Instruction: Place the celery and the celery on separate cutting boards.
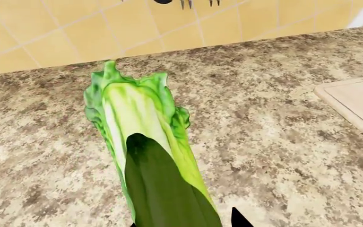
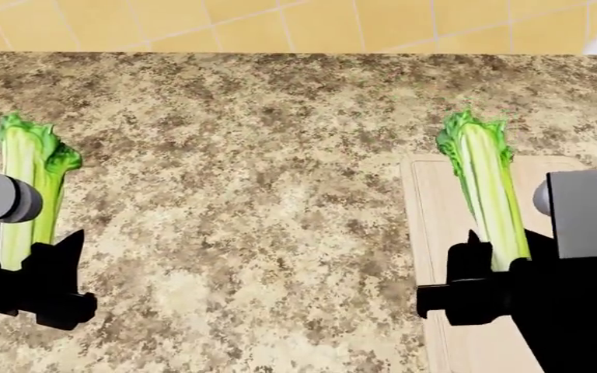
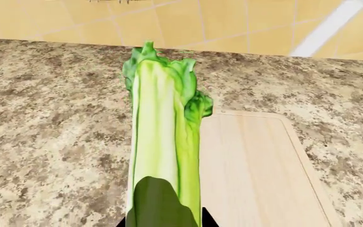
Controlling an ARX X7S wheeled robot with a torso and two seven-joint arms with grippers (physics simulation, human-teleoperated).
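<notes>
Holding both stalks off the granite countertop (image 2: 246,155), I am judging the tan wooden cutting board (image 2: 434,233) the nearer target: I should be lowering flat, centred. My right gripper (image 2: 485,291) is clamped on the right celery (image 2: 485,194) above that board; my left gripper (image 2: 40,287) is clamped on the left celery (image 2: 24,186), leaves forward.

I see two celery stalks, one (image 2: 29,186) at the left and one (image 2: 490,198) at the right. I see one wooden cutting board (image 2: 438,233) on one desk (image 2: 246,194).
</notes>
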